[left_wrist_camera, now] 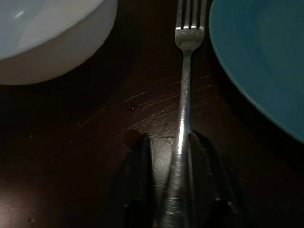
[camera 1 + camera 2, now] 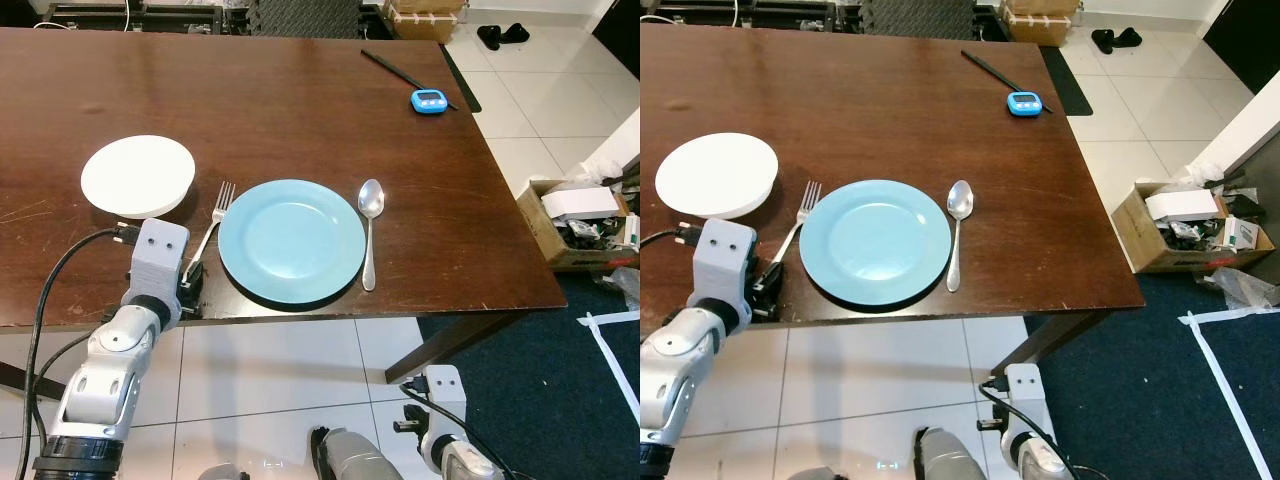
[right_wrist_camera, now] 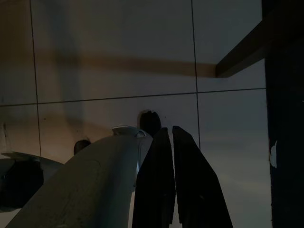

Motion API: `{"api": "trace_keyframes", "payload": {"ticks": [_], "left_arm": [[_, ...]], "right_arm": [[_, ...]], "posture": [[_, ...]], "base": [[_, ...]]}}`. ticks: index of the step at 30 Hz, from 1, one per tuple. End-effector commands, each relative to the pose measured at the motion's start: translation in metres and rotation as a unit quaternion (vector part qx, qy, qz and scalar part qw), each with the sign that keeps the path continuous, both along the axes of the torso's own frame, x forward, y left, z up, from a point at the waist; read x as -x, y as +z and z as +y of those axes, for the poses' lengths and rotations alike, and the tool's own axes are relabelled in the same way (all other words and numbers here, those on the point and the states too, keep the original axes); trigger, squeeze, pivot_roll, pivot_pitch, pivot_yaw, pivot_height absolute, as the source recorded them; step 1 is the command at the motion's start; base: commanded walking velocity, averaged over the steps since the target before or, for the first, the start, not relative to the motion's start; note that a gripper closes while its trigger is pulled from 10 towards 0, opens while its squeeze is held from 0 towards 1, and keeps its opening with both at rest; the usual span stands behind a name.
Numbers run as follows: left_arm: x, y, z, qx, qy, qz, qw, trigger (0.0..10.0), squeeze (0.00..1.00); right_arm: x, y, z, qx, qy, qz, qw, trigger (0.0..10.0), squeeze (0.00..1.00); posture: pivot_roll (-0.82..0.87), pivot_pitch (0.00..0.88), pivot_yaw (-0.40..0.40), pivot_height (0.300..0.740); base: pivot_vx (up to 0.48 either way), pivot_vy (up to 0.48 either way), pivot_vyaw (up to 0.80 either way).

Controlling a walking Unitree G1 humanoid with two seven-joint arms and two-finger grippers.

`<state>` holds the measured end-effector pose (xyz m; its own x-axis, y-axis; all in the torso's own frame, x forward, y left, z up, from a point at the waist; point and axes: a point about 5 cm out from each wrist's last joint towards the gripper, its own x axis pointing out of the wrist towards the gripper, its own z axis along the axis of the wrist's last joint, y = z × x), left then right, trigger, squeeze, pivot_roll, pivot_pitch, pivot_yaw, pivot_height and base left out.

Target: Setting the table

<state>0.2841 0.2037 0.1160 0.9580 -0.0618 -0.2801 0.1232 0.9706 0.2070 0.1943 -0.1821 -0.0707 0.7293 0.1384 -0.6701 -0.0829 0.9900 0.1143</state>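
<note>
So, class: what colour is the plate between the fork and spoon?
Light blue plate, clearest in the left eye view.

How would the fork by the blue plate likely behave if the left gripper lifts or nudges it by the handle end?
The fork looks like thin polished metal, so probably stiff and light, yet slippery between the left gripper's fingers. Held at the handle tip, its tines may droop or pivot. Lying flat on the table, it should slide rather than roll, perhaps into the blue plate.

We get bright, even light and sharp focus in both eye views, with soft sheen on the dark brown wooden table (image 2: 300, 110). Our left wrist view is dim, glare streaking the silver metal fork (image 1: 183, 118). Our right wrist view is murky, long shadows crossing the pale tiled floor (image 3: 109, 57).
</note>
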Motion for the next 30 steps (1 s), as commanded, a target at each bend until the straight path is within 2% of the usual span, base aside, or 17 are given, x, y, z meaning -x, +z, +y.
{"api": "trace_keyframes", "payload": {"ticks": [1, 17, 22, 27, 30], "left_arm": [[0.011, -0.026, 0.008, -0.001, 0.029, 0.069, 0.997, 0.0, 0.0], [0.014, -0.027, 0.011, 0.021, 0.066, 0.074, 0.995, 0.0, 0.0], [0.014, -0.026, 0.002, 0.038, 0.065, 0.074, 0.994, 0.0, 0.0], [0.009, -0.025, -0.017, 0.053, 0.054, 0.076, 0.994, 0.0, 0.0], [0.009, -0.026, -0.018, 0.052, 0.061, 0.079, 0.994, 0.0, 0.0]], "right_arm": [[0.007, -0.004, -0.001, -0.001, -0.005, 0.011, 1.0, 10.0, 0.0], [0.007, -0.004, 0.0, -0.001, -0.004, 0.011, 1.0, 10.0, 0.0], [0.007, -0.004, 0.0, -0.002, -0.004, 0.011, 1.0, 10.0, 0.0], [0.007, -0.004, 0.001, -0.002, -0.004, 0.011, 1.0, 10.0, 0.0], [0.006, -0.004, 0.001, -0.003, -0.004, 0.01, 1.0, 10.0, 0.0]], "posture": [[0.01, 0.136, -0.027, 0.74], [0.01, 0.139, -0.032, 0.74], [0.01, 0.141, -0.031, 0.74], [0.01, 0.145, -0.03, 0.74], [0.01, 0.145, -0.03, 0.74]], "base": [[0.0, 0.0, 0.0], [0.0, 0.0, 0.0], [0.0, 0.0, 0.0], [0.0, 0.0, 0.0], [0.0, 0.0, 0.0]]}}
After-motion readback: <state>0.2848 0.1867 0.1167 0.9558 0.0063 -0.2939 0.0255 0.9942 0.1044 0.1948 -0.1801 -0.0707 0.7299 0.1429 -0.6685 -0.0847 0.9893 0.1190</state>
